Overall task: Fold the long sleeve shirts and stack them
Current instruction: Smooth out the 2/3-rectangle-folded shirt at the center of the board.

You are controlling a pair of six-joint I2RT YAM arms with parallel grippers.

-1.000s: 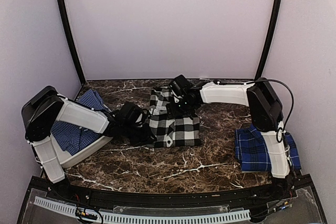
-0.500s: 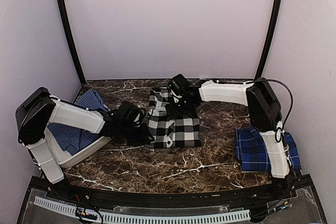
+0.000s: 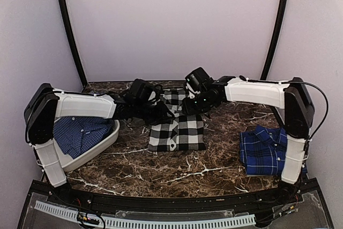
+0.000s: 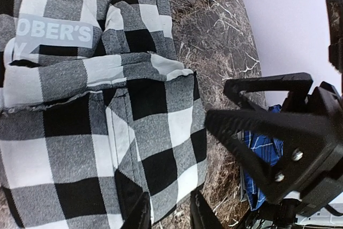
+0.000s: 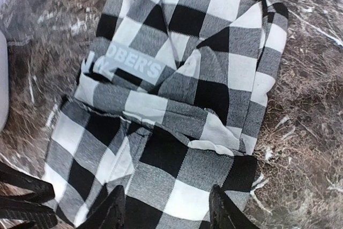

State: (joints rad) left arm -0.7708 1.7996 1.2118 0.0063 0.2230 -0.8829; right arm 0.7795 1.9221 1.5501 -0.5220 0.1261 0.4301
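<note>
Black fingertips of my left gripper point(image 4: 170, 214) poke in at the bottom edge of the left wrist view. They are parted a little, with nothing pinched between them that I can see, and hang over an edge of the black-and-white checked shirt point(image 4: 107, 116). The right gripper point(image 5: 169, 210) is likewise released, jaws wider apart, at the bottom of its own view above the same shirt, gripping nothing. In the overhead view both sit over the middle of the shirt, the left one towards its left and the right one towards its right, near each other. The shirt lies part-folded at frame centre on the brown marble table point(image 3: 161, 171), layers lumpy, one flap doubled across the middle. Lower right of the overhead: dark blue plaid shirt point(image 3: 262, 151), folded, well apart from the checked one. Left: white tray point(image 3: 109, 139) with a blue checked shirt point(image 3: 80, 135) in it.

Risks, my guess:
- Closing from here may catch only the top layer, so a lift peels the fold open instead of moving the bundle.
- Uneven pulls from the two sides would skew it or drag it over the marble.
- The grippers are close enough that a careless inward move could knock them together.
- On the way to the plaid shirt, a loose sleeve could drop out.

Writing: white block letters point(image 4: 53, 31) reading "OBER'S" on a grey patch, start of the word hidden by the fold. The line below is cut off, unreadable. No other labels seen.
</note>
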